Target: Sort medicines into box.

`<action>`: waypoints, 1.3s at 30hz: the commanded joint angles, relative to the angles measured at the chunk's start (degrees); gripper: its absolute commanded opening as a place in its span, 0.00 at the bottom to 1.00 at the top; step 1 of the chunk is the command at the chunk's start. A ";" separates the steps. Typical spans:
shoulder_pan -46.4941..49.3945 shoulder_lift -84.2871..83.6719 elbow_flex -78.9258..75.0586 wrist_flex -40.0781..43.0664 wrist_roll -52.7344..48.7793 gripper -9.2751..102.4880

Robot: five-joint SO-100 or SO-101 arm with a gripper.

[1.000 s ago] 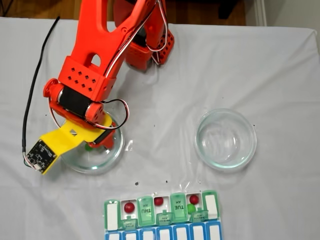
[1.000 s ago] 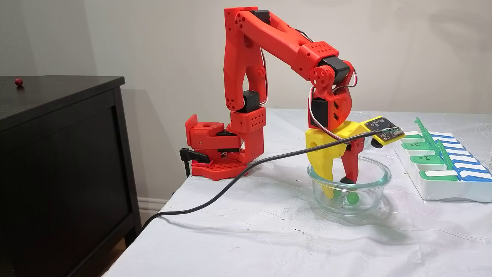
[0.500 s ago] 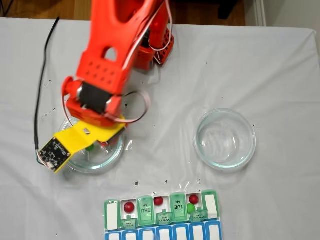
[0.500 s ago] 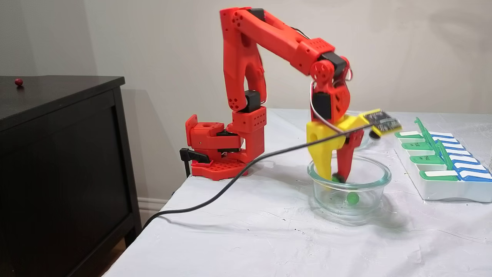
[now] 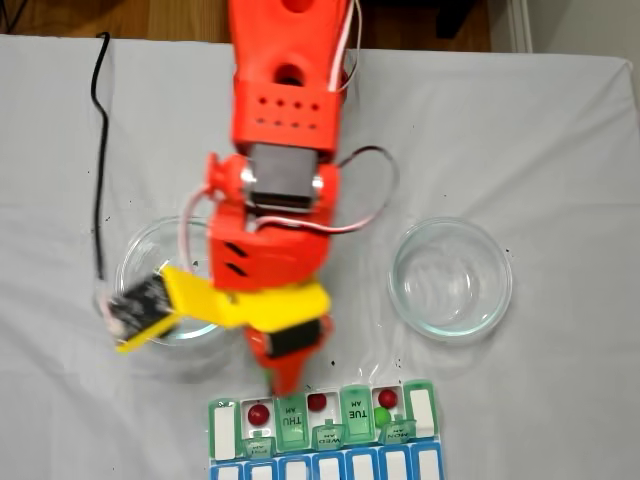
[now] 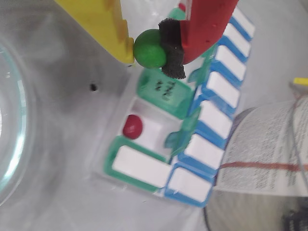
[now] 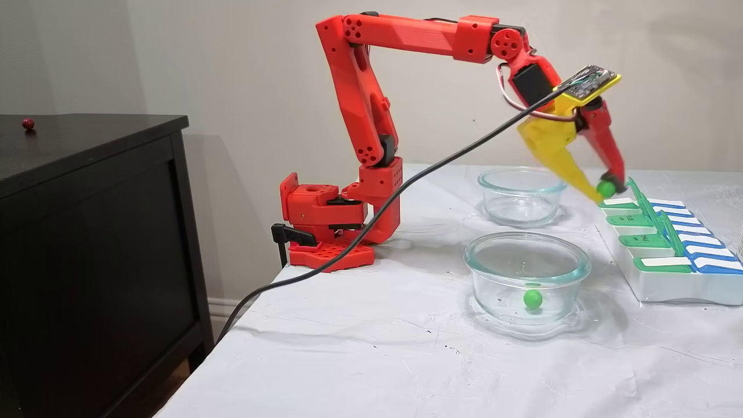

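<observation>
The jaws, clenched on a green ball (image 6: 149, 48), have left the glass dish (image 7: 527, 277) and reached the pill box (image 7: 667, 255).

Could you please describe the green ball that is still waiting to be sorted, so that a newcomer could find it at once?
In a fixed view from the side, find the two round glass dishes in front of the red arm and take the nearer dish. The green ball lies alone on its bottom. Unlike the green ball in the jaws of the gripper above the pill organiser, nothing holds it.
</observation>
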 commanded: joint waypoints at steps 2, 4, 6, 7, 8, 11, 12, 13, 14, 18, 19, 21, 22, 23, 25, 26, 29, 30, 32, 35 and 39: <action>-5.01 -3.52 -2.29 -6.59 3.52 0.08; -6.15 -5.27 -2.46 -6.77 4.31 0.08; -6.50 -7.03 -3.16 -6.77 4.83 0.08; -6.59 -7.82 -3.60 -7.21 4.83 0.08; -6.59 -8.61 -3.87 -8.00 4.92 0.08; -6.77 -10.28 -4.57 -9.14 5.01 0.08; -7.03 -10.37 -4.48 -9.32 4.92 0.08; -7.12 -10.28 -4.13 -9.76 4.83 0.08; -7.21 -10.11 -3.69 -10.90 4.83 0.08; -6.42 -11.87 -5.10 -13.80 5.54 0.08; -6.15 -12.66 -5.80 -13.97 5.63 0.08; -5.98 -14.24 -6.68 -14.85 5.54 0.08; -5.98 -14.77 -6.77 -15.38 5.36 0.08; -5.98 -15.21 -6.77 -15.73 5.19 0.08; -5.89 -16.00 -6.68 -16.35 5.01 0.08; -5.89 -16.26 -6.77 -16.52 4.92 0.08; -5.63 -16.52 -6.77 -17.67 4.83 0.08; -5.63 -16.26 -6.59 -18.02 4.48 0.08; -5.63 -15.82 -6.06 -18.02 4.39 0.16; -5.80 -15.21 -5.45 -17.31 3.96 0.25; -5.45 -12.30 -5.19 -14.33 4.22 0.27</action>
